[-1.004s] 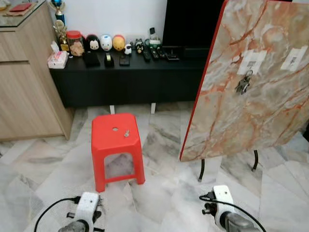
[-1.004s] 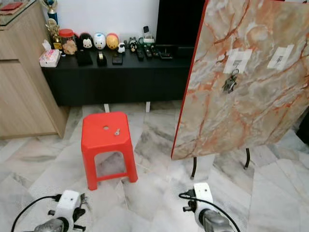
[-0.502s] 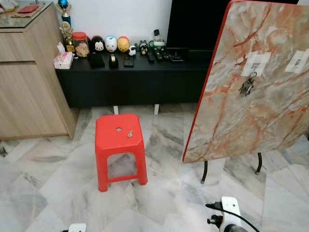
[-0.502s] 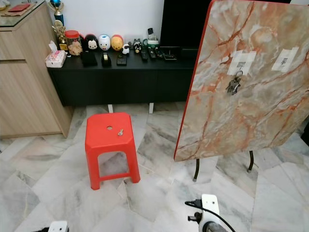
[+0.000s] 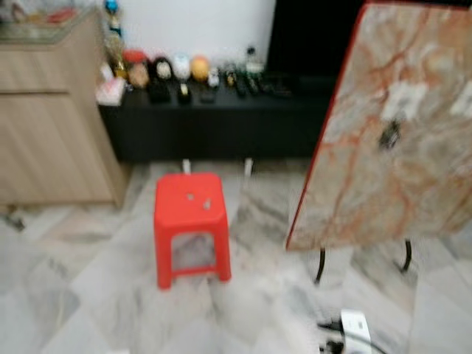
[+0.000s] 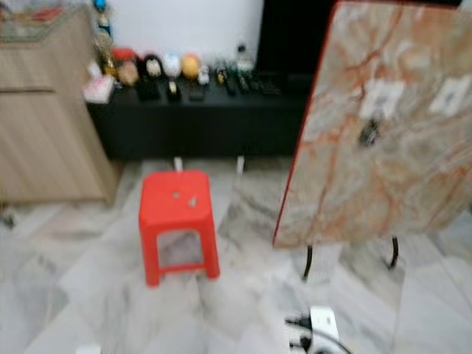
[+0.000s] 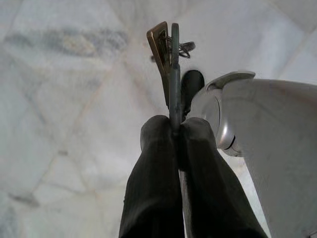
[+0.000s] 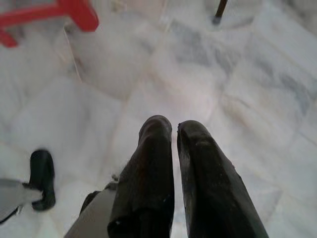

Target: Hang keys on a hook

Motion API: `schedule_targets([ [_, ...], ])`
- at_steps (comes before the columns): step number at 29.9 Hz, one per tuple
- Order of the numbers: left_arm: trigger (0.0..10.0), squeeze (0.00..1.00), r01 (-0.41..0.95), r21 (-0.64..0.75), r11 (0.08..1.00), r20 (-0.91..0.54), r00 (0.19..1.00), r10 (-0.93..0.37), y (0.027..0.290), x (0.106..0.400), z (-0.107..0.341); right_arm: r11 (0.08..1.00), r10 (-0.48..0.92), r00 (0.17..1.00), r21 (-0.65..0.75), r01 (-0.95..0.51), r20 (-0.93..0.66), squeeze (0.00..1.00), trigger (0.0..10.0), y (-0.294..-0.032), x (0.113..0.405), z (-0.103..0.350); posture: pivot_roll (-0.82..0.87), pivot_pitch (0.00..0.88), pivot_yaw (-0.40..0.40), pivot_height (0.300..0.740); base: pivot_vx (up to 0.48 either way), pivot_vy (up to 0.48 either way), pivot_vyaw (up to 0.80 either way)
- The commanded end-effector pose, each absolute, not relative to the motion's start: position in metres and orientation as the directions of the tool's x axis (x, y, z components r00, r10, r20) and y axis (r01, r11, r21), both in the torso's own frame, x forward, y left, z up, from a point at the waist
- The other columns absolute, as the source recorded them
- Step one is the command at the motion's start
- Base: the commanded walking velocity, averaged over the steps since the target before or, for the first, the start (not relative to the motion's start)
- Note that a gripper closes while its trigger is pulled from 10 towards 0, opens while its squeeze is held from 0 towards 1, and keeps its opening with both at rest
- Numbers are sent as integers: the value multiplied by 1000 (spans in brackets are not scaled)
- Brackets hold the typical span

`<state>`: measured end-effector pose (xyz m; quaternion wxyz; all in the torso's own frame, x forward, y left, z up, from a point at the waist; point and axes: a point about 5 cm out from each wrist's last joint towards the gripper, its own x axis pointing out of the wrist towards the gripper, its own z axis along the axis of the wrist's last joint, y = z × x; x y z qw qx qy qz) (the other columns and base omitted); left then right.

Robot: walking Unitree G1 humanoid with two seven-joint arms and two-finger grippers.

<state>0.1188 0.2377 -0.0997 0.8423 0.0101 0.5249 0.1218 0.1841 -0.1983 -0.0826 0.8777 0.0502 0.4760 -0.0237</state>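
Note:
My left gripper [image 7: 176, 128] is shut on a small bunch of keys [image 7: 169, 59], a brass key and a grey one on a wire ring, held low over the marble floor. My right gripper [image 8: 173, 128] hangs shut and holds nothing; its white wrist [image 5: 354, 328] is at the bottom of the eye views. The tilted marble-patterned board [image 5: 398, 184] stands on the right. It carries white patches, and a dark bunch of keys [image 5: 389, 135] hangs at one of them. A second patch [image 6: 450, 96] lies further right. The eye views are blurred.
A red plastic stool [image 5: 190, 221] with a small key [image 5: 207, 203] on top stands in front of a black low cabinet [image 5: 214, 122] lined with trinkets. A wooden cupboard [image 5: 51, 118] is on the left. The board rests on thin black legs [image 5: 320, 265].
The whole picture has shifted and gone blurry, so the camera is moving. Both wrists have sunk lower in the eye views. Stool, board and hanging keys keep their places.

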Motion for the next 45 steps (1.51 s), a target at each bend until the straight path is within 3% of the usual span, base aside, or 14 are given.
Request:
schedule_targets([
  [1,10000,0,-207,117,971,-888,415,196,231,117,-102,992,-16,544,55,114,-839,0,10000,-206,180,-83,64,0,-89,740,0,-352,0],
  [21,10000,0,-245,113,963,-886,413,209,242,117,-99,997,7,532,46,62,-847,0,10000,-207,174,-86,78,0,-101,740,0,-371,77],
  [34,10000,0,-254,114,960,-887,409,214,238,116,-101,992,-1,535,68,111,-845,0,10000,-215,173,-84,85,0,-103,740,0,-373,185],
  [45,10000,0,-250,114,961,-886,411,212,237,115,-101,991,26,536,91,95,-844,0,10000,-194,176,-87,79,0,-103,740,22,-380,0],
])
